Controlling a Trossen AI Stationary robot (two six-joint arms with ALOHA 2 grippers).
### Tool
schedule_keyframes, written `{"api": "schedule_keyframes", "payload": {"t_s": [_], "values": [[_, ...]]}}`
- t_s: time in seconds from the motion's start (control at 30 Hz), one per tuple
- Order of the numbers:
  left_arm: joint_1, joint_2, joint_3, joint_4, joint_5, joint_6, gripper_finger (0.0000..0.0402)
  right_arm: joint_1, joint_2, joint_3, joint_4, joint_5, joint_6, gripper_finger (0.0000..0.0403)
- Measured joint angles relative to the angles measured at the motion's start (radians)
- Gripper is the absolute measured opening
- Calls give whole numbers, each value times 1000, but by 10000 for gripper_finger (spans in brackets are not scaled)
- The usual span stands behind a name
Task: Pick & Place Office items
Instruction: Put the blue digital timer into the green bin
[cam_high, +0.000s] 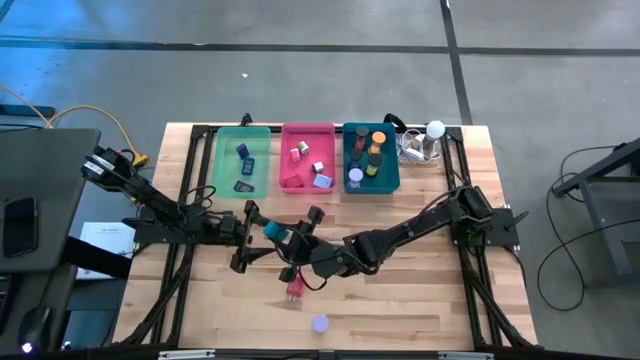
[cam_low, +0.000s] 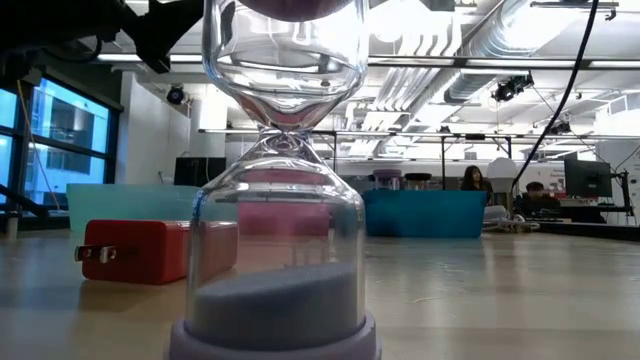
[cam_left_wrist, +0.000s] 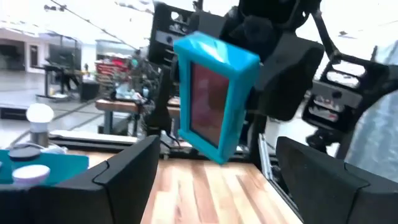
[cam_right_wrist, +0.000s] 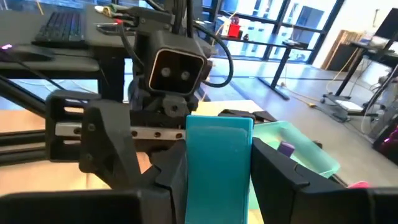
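Wooden tabletop (cam_high: 400, 300) sits on a grey concrete floor, and the low camera looks out into a big open office with people at desks way in the back.

Both arms meet mid-table. The right gripper (cam_high: 285, 238) is pinching a teal block (cam_high: 272, 231) with a reddish window on one face; from its wrist camera you can see the block (cam_right_wrist: 219, 163) standing upright between its two fingers (cam_right_wrist: 171, 171). The left gripper (cam_high: 250, 236) is right up against it with its fingers (cam_left_wrist: 121, 171) spread wide on either side of the block (cam_left_wrist: 211, 93), not touching it as far as I can tell.

On the table just below the grippers lies a red plug block (cam_high: 294, 290), prongs visible in the low view (cam_low: 150, 250). Closer to the front edge stands a little hourglass with lavender ends (cam_high: 319, 323), which fills the low camera (cam_low: 285, 200).

Along the back edge sit three trays in a row: green tray (cam_high: 222, 160), pink tray (cam_high: 288, 135) and teal tray (cam_high: 390, 175), each with small pieces inside. Right of them is a white ball (cam_high: 436, 129) with a cable bundle.
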Motion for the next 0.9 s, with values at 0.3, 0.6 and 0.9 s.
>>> {"api": "schedule_keyframes", "payload": {"t_s": [0.3, 0.6, 0.9], "values": [[16, 0, 0, 4, -69, 24, 316, -21, 30, -1, 92, 5, -34, 127], [81, 0, 0, 14, -64, 23, 316, -35, 40, 0, 122, -13, -36, 127], [103, 0, 1, 19, -61, 23, 302, -40, 40, 0, 122, -19, -35, 126]]}}
